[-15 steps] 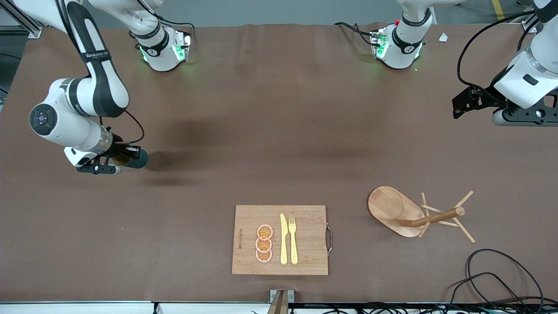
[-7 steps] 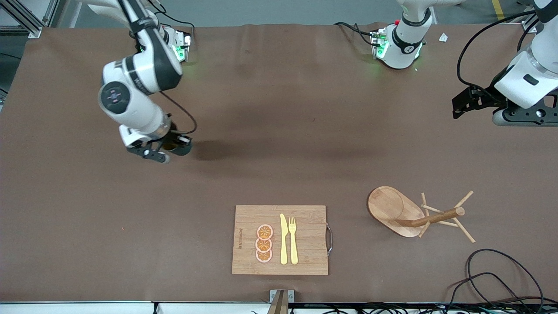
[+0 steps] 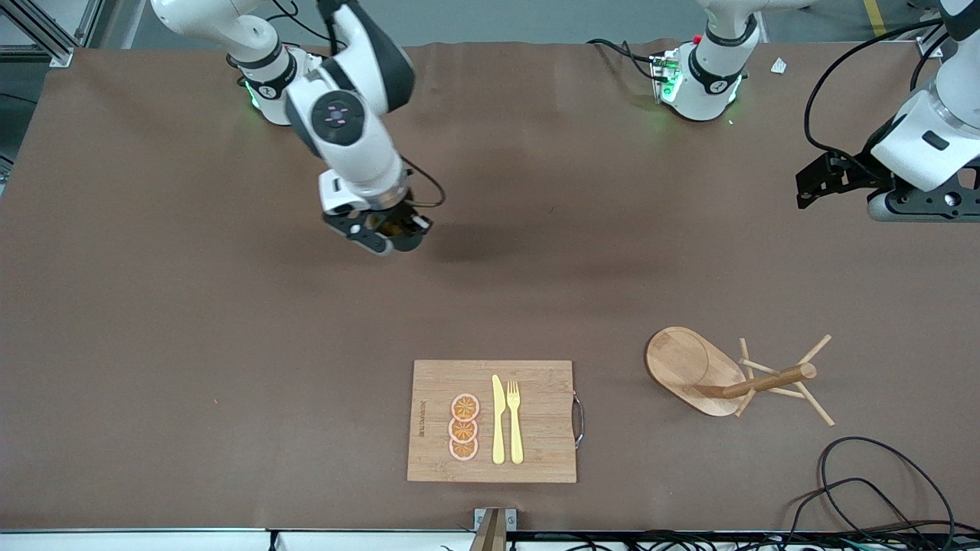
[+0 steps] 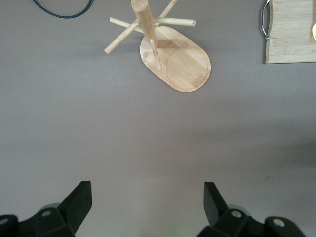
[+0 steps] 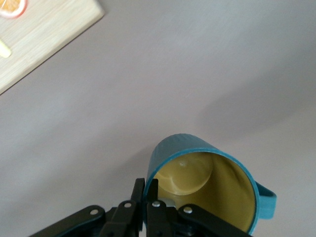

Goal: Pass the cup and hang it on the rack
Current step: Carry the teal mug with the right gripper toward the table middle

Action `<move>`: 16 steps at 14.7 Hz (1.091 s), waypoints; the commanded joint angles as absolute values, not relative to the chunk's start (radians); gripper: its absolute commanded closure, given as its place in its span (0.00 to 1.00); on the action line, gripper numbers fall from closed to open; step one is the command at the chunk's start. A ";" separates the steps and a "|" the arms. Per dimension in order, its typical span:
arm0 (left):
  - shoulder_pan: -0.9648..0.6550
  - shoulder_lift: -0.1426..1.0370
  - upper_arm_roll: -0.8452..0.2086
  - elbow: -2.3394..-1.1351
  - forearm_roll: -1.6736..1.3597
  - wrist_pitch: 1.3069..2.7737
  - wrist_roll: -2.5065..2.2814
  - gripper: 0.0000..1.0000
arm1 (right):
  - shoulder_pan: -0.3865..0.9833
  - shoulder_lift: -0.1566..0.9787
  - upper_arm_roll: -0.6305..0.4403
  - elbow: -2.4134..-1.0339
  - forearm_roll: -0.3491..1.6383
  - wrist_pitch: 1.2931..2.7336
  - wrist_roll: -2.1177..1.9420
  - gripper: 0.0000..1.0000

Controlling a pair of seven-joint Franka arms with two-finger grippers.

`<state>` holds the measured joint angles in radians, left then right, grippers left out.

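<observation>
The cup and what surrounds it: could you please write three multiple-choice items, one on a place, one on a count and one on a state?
1. Where is the cup?
A. hung on the rack
B. in the right gripper, over bare table
C. on the cutting board

2. How many orange slices lie on the cutting board?
A. one
B. three
C. five

3. How does the left gripper stand?
A. open and empty
B. shut on the cup
C. shut on a peg

Answers:
1 B: the right gripper pinches the cup's rim above the table.
2 B: three slices lie in a row beside the knife.
3 A: its fingers stand apart with nothing between; the rack carries nothing.
</observation>
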<state>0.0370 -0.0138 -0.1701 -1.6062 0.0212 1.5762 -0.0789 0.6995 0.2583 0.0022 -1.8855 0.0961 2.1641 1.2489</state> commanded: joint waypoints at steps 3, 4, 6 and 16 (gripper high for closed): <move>0.041 0.003 -0.172 -1.582 0.011 1.562 -0.064 0.00 | 0.824 0.501 -0.012 -1.600 0.092 2.146 1.488 1.00; 0.043 0.003 -0.172 -1.582 0.011 1.562 -0.064 0.00 | 0.831 0.533 -0.012 -1.568 0.092 2.148 1.520 1.00; 0.043 0.003 -0.172 -1.582 0.012 1.562 -0.066 0.00 | 0.831 0.590 -0.012 -1.513 0.094 2.151 1.581 1.00; 0.048 0.003 -0.164 -1.580 0.012 1.562 -0.063 0.00 | 0.836 0.727 -0.021 -1.393 0.072 2.152 1.825 1.00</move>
